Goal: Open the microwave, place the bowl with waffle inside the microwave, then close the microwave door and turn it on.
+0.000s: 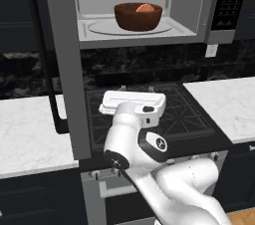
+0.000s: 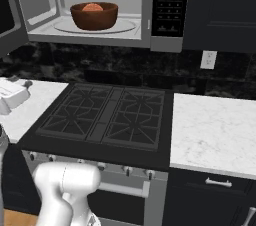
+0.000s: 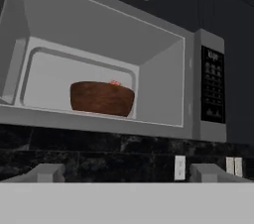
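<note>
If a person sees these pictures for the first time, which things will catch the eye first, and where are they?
The eye goes first to the reddish-brown bowl with the orange waffle in it, standing on the glass turntable inside the open microwave above the stove. Next comes the microwave door, swung wide open to the left. The white arm is pulled back low in front of the stove, away from the bowl.

Even, flat rendered light with no visible source. The light grey microwave cavity point(image 1: 134, 0) and white marble counters point(image 2: 215, 125) read bright; the black cabinets point(image 2: 220, 5) and dark stone backsplash point(image 1: 149, 64) stay dim. Shadows are faint, and all views look soft and low-resolution.
</note>
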